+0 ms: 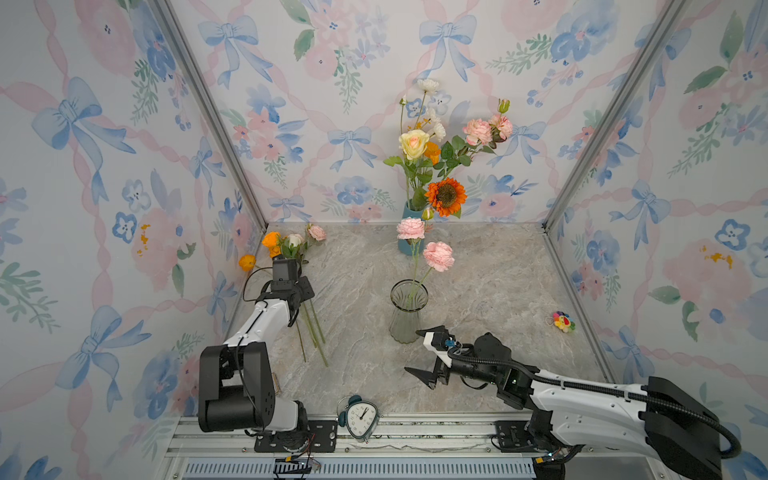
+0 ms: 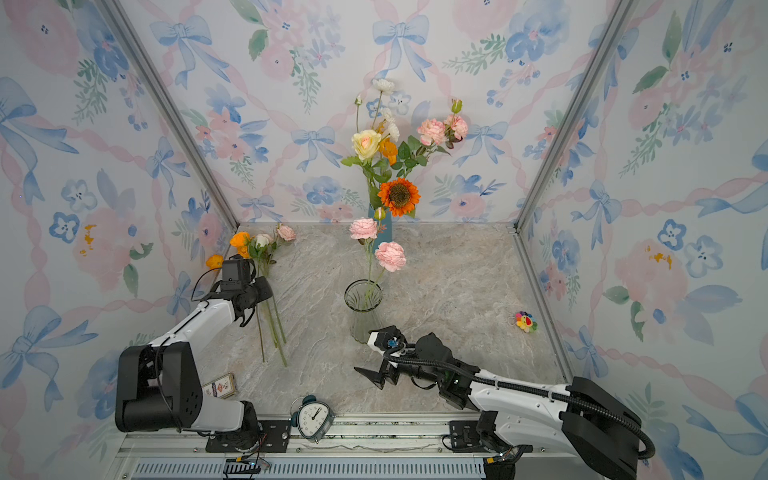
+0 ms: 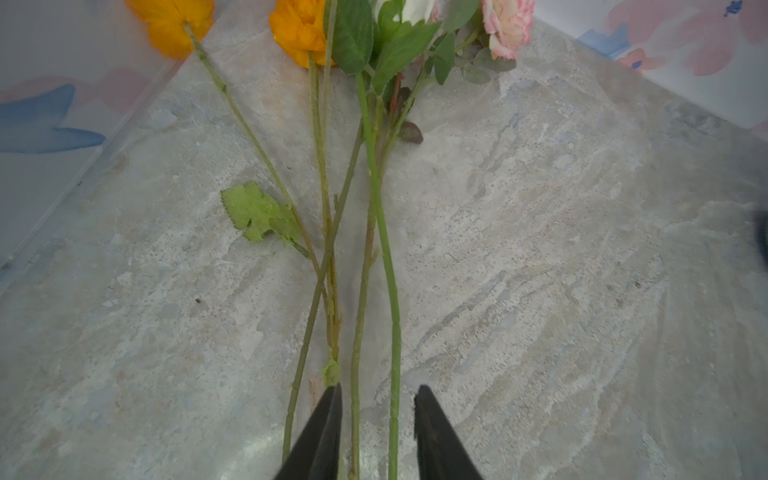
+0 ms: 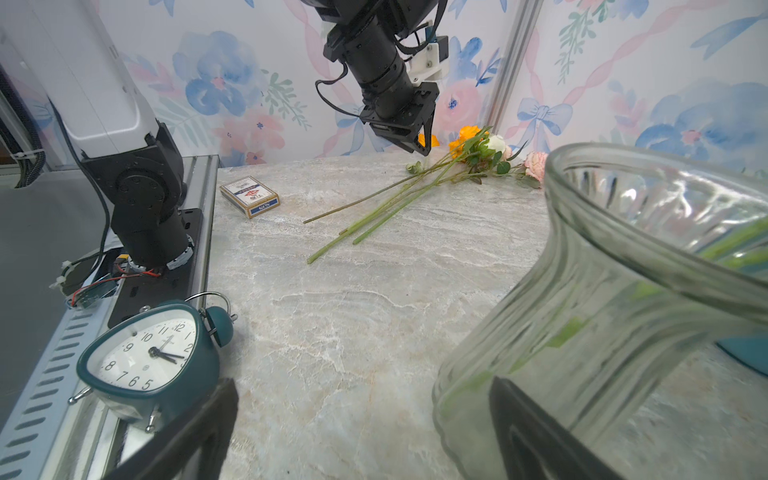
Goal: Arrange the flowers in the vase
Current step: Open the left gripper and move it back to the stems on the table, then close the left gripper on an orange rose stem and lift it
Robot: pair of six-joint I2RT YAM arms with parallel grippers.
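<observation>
Left gripper [image 3: 377,399] astride flower stems [image 3: 376,199] beside wall [image 3: 45,174]

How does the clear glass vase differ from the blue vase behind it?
The glass vase is transparent and ribbed; the blue vase is opaque. The glass vase stands mid-table, while the blue vase stands against the back wall. The glass vase holds only a couple of pink carnations, whereas the blue vase holds a full bunch including a sunflower. Both stand upright on the marble table.
</observation>
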